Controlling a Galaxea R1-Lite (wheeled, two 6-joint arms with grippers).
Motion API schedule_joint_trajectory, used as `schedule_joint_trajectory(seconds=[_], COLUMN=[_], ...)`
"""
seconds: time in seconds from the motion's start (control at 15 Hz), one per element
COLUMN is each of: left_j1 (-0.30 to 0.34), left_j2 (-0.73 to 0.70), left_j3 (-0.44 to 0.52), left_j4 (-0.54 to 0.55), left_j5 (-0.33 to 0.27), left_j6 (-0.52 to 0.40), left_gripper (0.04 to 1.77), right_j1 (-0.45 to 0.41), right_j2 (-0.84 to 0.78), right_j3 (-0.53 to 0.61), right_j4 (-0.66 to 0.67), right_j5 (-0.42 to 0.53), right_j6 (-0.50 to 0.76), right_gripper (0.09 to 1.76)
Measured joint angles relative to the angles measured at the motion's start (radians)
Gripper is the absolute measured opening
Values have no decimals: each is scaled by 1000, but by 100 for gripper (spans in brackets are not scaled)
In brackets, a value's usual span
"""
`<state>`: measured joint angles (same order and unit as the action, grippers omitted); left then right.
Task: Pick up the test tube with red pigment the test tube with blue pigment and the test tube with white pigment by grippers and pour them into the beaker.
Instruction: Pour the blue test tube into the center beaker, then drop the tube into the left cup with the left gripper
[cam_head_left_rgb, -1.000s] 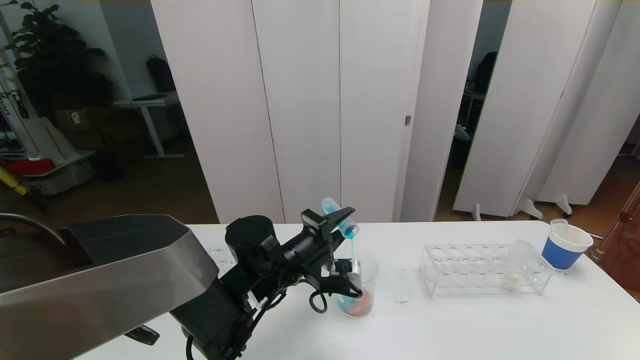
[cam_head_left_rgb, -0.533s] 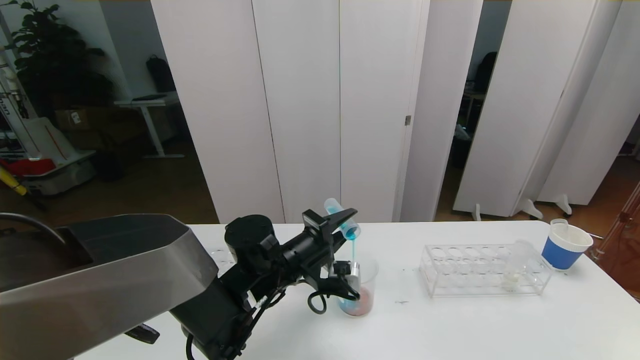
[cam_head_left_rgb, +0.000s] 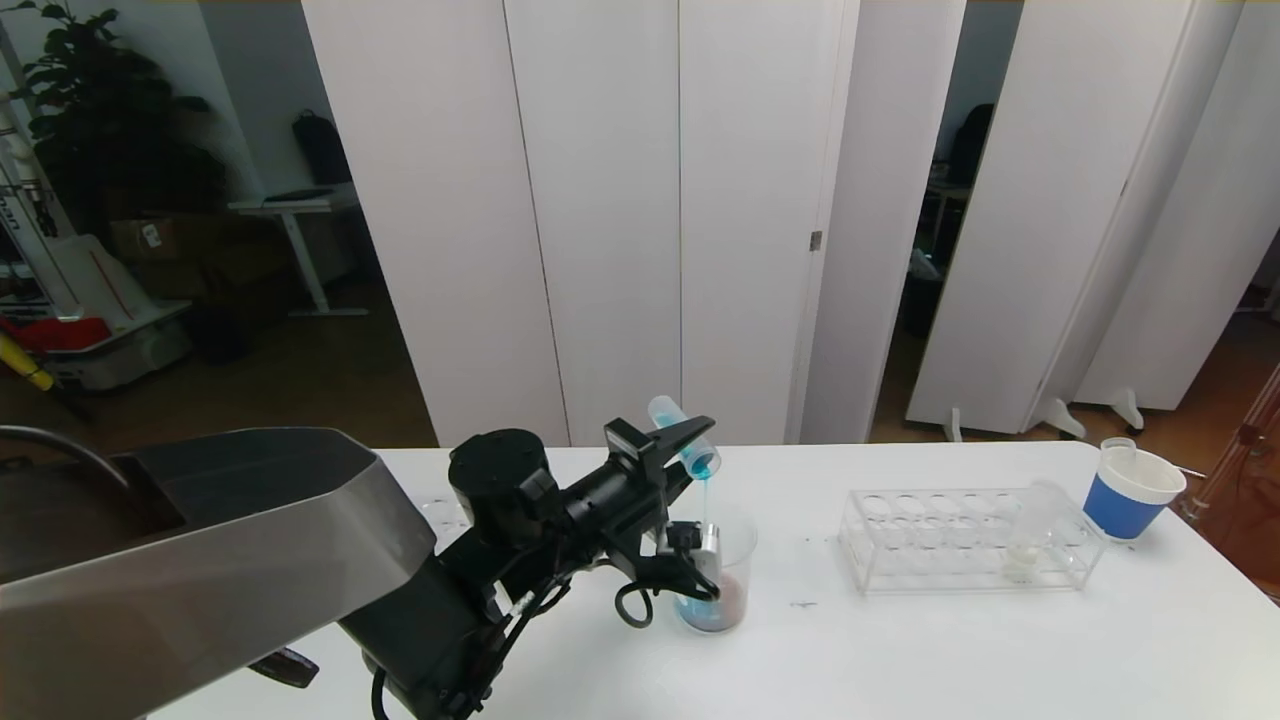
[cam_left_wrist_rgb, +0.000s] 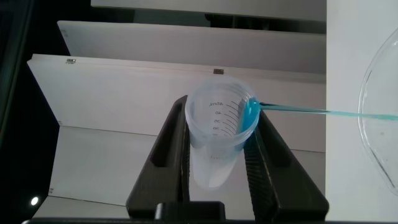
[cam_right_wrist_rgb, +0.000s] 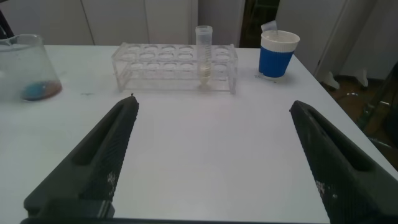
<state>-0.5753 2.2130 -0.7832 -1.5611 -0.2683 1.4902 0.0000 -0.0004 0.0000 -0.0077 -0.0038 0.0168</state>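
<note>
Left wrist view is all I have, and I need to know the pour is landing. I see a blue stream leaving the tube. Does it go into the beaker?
Observer: Yes. In the head view the left gripper holds the blue tube tilted above the beaker, and the stream drops inside its rim.
Operator: What is in the beaker?
Observer: Blue liquid over a reddish patch at the bottom.
Operator: Where is the white tube?
Observer: The white tube stands upright in the clear rack, toward the end nearer the blue paper cup.
Operator: And the right gripper?
Observer: The right gripper is open above the bare table, short of the rack, holding nothing.
</note>
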Motion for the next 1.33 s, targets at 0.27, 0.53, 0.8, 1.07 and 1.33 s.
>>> schedule_joint_trajectory(seconds=[0.27, 0.53, 0.8, 1.07, 1.33], left_j1=[0, -3, -4, -5, -5], left_j2=[-1, -4, -2, 0, 0], left_j3=[3, 7, -4, -18, -21], left_j4=[0, 0, 0, 0, 0], left_j5=[0, 2, 3, 3, 3], left_j6=[0, 0, 1, 9, 12], left_gripper=[59, 59, 59, 59, 59], right_j1=[0, 0, 0, 0, 0], right_j2=[0, 0, 0, 0, 0], right_j3=[0, 0, 0, 0, 0], right_j4=[0, 0, 0, 0, 0], right_j5=[0, 0, 0, 0, 0], right_j6=[0, 0, 0, 0, 0], right_gripper=[175, 175, 175, 175, 175])
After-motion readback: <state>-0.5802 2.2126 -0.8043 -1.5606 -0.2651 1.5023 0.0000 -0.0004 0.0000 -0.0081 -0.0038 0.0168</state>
